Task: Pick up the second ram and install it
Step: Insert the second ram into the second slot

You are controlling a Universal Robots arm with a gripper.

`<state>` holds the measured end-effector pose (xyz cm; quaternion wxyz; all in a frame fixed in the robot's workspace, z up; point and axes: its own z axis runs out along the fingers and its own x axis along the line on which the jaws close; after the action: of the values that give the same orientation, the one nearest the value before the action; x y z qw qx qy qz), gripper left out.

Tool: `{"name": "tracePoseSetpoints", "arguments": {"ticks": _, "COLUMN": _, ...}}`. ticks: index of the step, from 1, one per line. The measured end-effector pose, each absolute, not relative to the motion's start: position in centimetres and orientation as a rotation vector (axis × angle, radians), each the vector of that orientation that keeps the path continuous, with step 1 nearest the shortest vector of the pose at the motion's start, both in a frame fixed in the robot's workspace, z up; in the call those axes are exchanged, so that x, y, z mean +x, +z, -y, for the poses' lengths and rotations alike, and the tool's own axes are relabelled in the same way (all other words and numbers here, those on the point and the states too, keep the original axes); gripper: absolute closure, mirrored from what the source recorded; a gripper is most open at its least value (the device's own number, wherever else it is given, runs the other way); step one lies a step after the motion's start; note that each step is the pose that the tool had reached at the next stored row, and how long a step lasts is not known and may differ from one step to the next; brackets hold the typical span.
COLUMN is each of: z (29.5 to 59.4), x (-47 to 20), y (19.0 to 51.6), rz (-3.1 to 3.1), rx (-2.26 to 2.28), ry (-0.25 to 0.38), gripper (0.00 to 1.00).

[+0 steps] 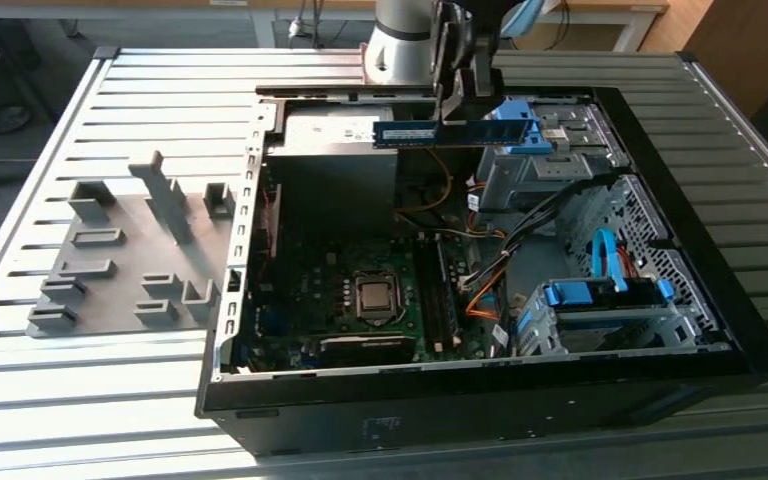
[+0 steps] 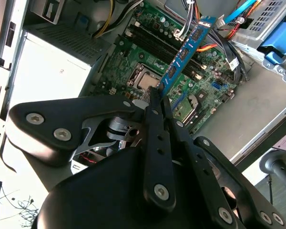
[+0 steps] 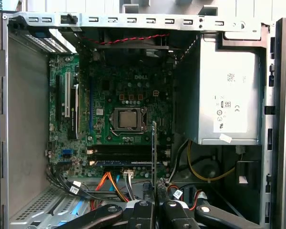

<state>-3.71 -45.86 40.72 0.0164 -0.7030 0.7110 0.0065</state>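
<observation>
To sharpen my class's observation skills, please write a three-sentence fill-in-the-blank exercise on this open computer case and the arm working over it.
1. The black gripper is ____ on the long blue-green circuit-board stick, the second ram.
2. The second ram hangs ____ the open black computer case.
3. The grey slotted fixture plate lies on the exterior view's ____ of the case.
Missing words: shut; above; left.
</observation>
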Motion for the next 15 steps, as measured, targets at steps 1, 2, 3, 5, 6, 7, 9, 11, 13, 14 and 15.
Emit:
{"name": "tracePoseSetpoints", "arguments": {"ticks": 1, "z": 45.86, "x": -3.71, "y": 40.72, "rz": -2.211, "rx": -2.186, "ry": 0.020, "gripper": 0.86}}
{"name": "tracePoseSetpoints", "arguments": {"ticks": 2, "z": 45.86, "x": -3.70, "y": 40.72, "rz": -2.211, "rx": -2.186, "ry": 0.020, "gripper": 0.86}}
{"name": "tracePoseSetpoints", "arguments": {"ticks": 3, "z": 45.86, "x": -3.70, "y": 40.72, "rz": -2.211, "rx": -2.186, "ry": 0.020, "gripper": 0.86}}
{"name": "tracePoseSetpoints", "arguments": {"ticks": 5, "z": 45.86, "x": -3.69, "y": 40.72, "rz": -2.211, "rx": -2.186, "ry": 0.020, "gripper": 0.86}}
{"name": "tracePoseSetpoints", "arguments": {"ticks": 6, "z": 45.86, "x": -3.69, "y": 40.72, "rz": -2.211, "rx": -2.186, "ry": 0.020, "gripper": 0.86}}
{"name": "tracePoseSetpoints", "arguments": {"ticks": 7, "z": 45.86, "x": -3.69, "y": 40.72, "rz": -2.211, "rx": -2.186, "ry": 0.020, "gripper": 0.86}}
{"name": "tracePoseSetpoints", "arguments": {"ticks": 9, "z": 45.86, "x": -3.68, "y": 40.72, "rz": -2.211, "rx": -2.186, "ry": 0.020, "gripper": 0.86}}
{"name": "tracePoseSetpoints", "arguments": {"ticks": 11, "z": 45.86, "x": -3.68, "y": 40.72, "rz": -2.213, "rx": -2.183, "ry": 0.020, "gripper": 0.86}}
{"name": "tracePoseSetpoints", "arguments": {"ticks": 13, "z": 45.86, "x": -3.67, "y": 40.71, "rz": -2.239, "rx": -2.156, "ry": 0.020, "gripper": 0.86}}
{"name": "tracePoseSetpoints", "arguments": {"ticks": 14, "z": 45.86, "x": -3.67, "y": 40.69, "rz": -2.257, "rx": -2.137, "ry": 0.019, "gripper": 0.86}}
{"name": "tracePoseSetpoints", "arguments": {"ticks": 15, "z": 45.86, "x": -3.67, "y": 40.69, "rz": -2.276, "rx": -2.117, "ry": 0.019, "gripper": 0.86}}
